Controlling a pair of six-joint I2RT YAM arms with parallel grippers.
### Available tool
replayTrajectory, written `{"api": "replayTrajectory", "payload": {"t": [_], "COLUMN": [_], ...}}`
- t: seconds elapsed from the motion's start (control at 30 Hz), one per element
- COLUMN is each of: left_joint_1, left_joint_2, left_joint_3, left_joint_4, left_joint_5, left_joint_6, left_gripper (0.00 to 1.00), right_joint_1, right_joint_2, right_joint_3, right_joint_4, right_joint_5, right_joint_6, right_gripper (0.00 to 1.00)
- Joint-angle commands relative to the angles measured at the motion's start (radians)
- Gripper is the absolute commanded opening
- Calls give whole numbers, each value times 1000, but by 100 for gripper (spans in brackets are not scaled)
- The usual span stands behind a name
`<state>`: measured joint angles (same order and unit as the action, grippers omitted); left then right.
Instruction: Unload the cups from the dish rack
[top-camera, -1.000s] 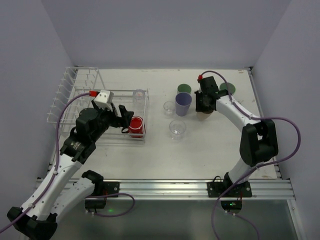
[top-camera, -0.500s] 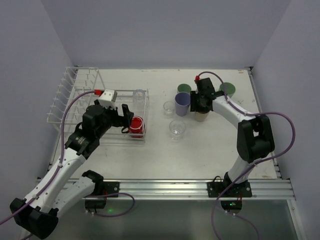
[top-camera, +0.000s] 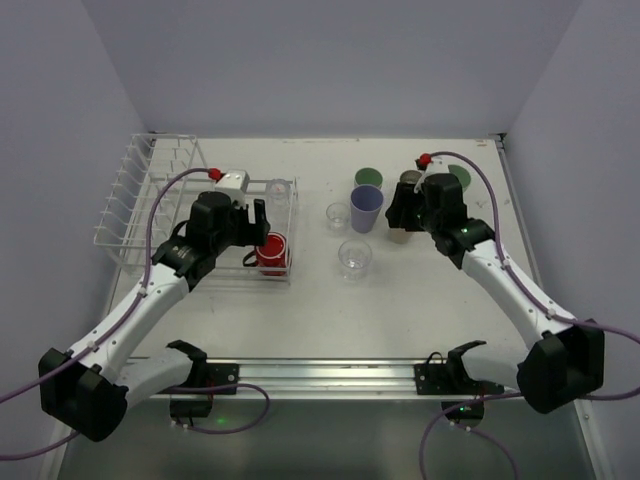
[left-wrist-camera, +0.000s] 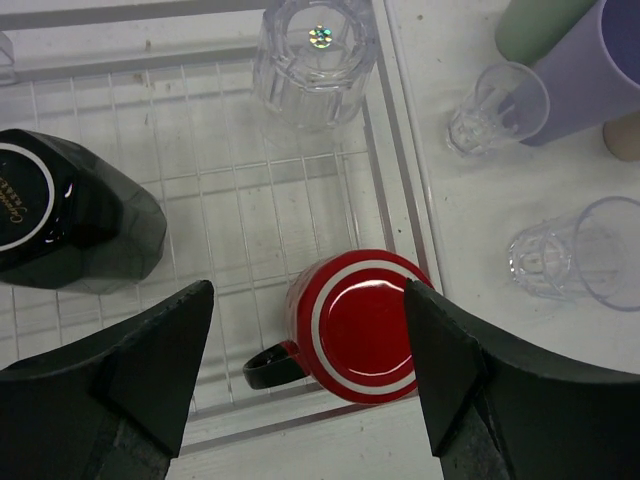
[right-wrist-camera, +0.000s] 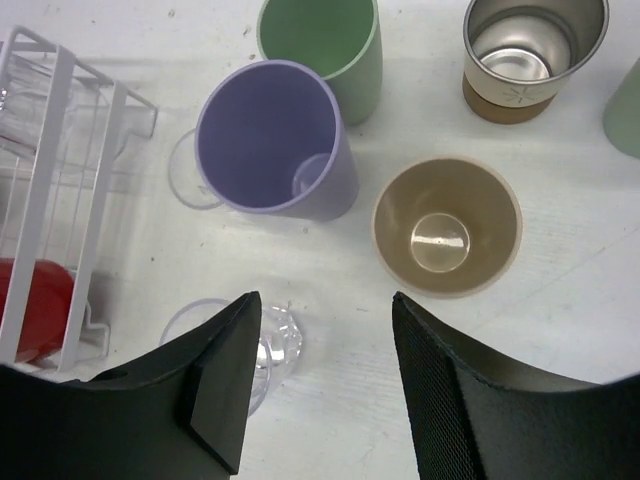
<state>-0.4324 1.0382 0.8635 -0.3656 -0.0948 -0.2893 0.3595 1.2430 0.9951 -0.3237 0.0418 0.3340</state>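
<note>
The white wire dish rack (top-camera: 150, 205) stands at the left. Its basket (left-wrist-camera: 330, 190) holds an upside-down red mug (left-wrist-camera: 360, 325), an upside-down clear glass (left-wrist-camera: 312, 55) and a black cup (left-wrist-camera: 70, 215). My left gripper (left-wrist-camera: 308, 330) is open above the red mug (top-camera: 271, 250), one jaw on each side, not touching it. My right gripper (right-wrist-camera: 322, 330) is open and empty above the table, near the beige cup (right-wrist-camera: 447, 227). A lavender cup (right-wrist-camera: 275, 140), a green cup (right-wrist-camera: 325, 45), a steel cup with a brown band (right-wrist-camera: 533, 50) and a clear glass (right-wrist-camera: 270, 345) stand on the table.
A small clear glass (top-camera: 339, 215) stands left of the lavender cup (top-camera: 366, 207). A mint green cup (top-camera: 460, 175) stands at the back right. The rack's tall prongs (top-camera: 125, 185) rise at the far left. Grey walls enclose the table on three sides.
My right gripper has drawn back from the beige cup, which now stands alone on the table. My left gripper has moved lower over the rack, above the red mug.
</note>
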Motion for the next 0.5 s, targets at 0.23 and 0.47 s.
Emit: {"api": "replayTrajectory", "payload": {"t": [0.23, 0.47], "left_joint_1": [-6, -23], "left_joint_2": [54, 39], "left_joint_3": [106, 83], "left_joint_4": [-208, -302], "left_joint_5": [18, 122], "left_joint_6": [-53, 7], "left_gripper": [85, 89], "right_joint_1": [1, 1], "right_joint_2": [-132, -120], "right_joint_3": [-96, -108], "right_joint_4": [115, 135], "right_joint_5": [-75, -117], "right_joint_6": [45, 46], "right_gripper": [57, 57]}}
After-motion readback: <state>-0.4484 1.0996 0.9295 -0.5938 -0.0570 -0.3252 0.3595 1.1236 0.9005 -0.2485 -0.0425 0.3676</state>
